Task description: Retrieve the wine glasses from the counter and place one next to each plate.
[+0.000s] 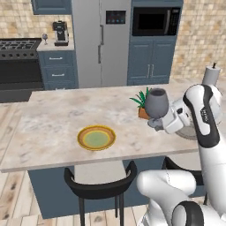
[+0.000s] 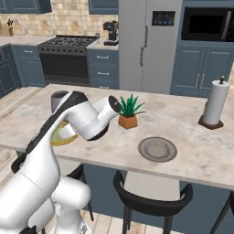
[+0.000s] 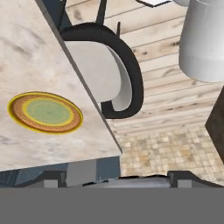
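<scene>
The large wine glass [image 1: 156,102] stands upright in the air over the island's right part, its wide smoky bowl in front of the potted plant. My gripper [image 1: 156,123] holds it low down from the side. The yellow-rimmed plate with a green centre [image 1: 96,137] lies on the island to the left of the glass, and it also lies at the left of the hand view [image 3: 45,112]. The grey plate [image 2: 157,149] rests on the island further right. The smaller wine glass [image 1: 44,38] stands on the far counter [image 1: 53,44] beside a coffee machine.
A potted plant [image 2: 129,112] sits mid-island, and a paper towel roll [image 2: 215,102] stands at its right end. Black stools [image 1: 100,185] line the island's near edge. A stove [image 1: 17,46] and a fridge [image 1: 100,39] stand along the back wall.
</scene>
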